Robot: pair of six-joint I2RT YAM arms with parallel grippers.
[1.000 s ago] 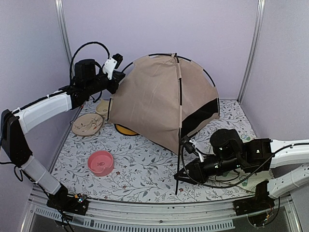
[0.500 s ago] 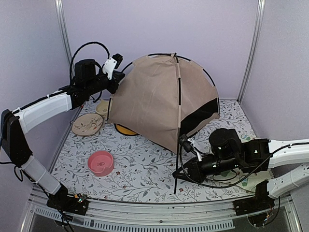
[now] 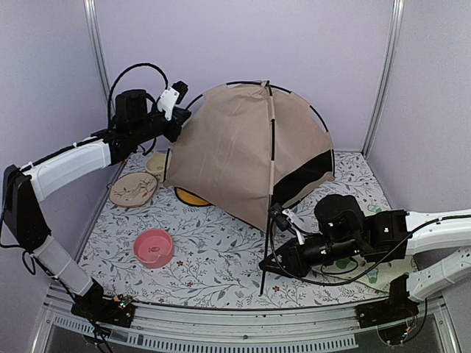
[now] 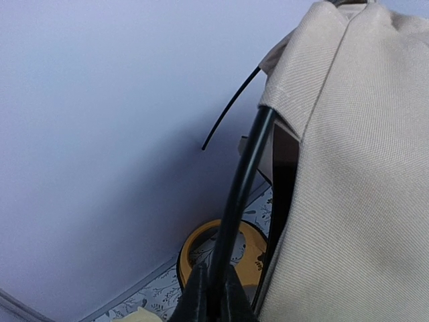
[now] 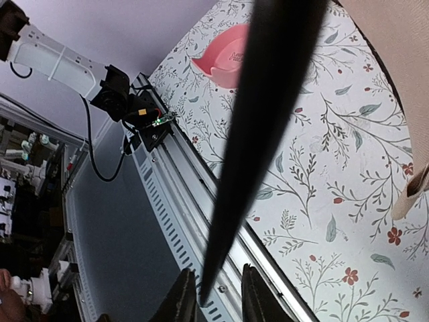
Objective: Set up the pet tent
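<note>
The pet tent [image 3: 243, 154] is big and tan, with thin black poles crossing on top and a black patch low on one side. It stands right beside the left gripper [image 4: 209, 298], which pinches a black pole [image 4: 244, 168] at the tent's edge. The right gripper [image 5: 213, 295] has its fingers a little apart, with a loose pole [image 5: 268, 87] between them. The tent rises just behind it. A second ago this gripper and pole were further right.

Bits on the floral cloth [image 3: 221, 254]
Pink bowl [image 3: 154, 247] front left, cream mat [image 3: 133, 189] behind it, yellow feeder [image 3: 190, 197] right of the mat.
</note>
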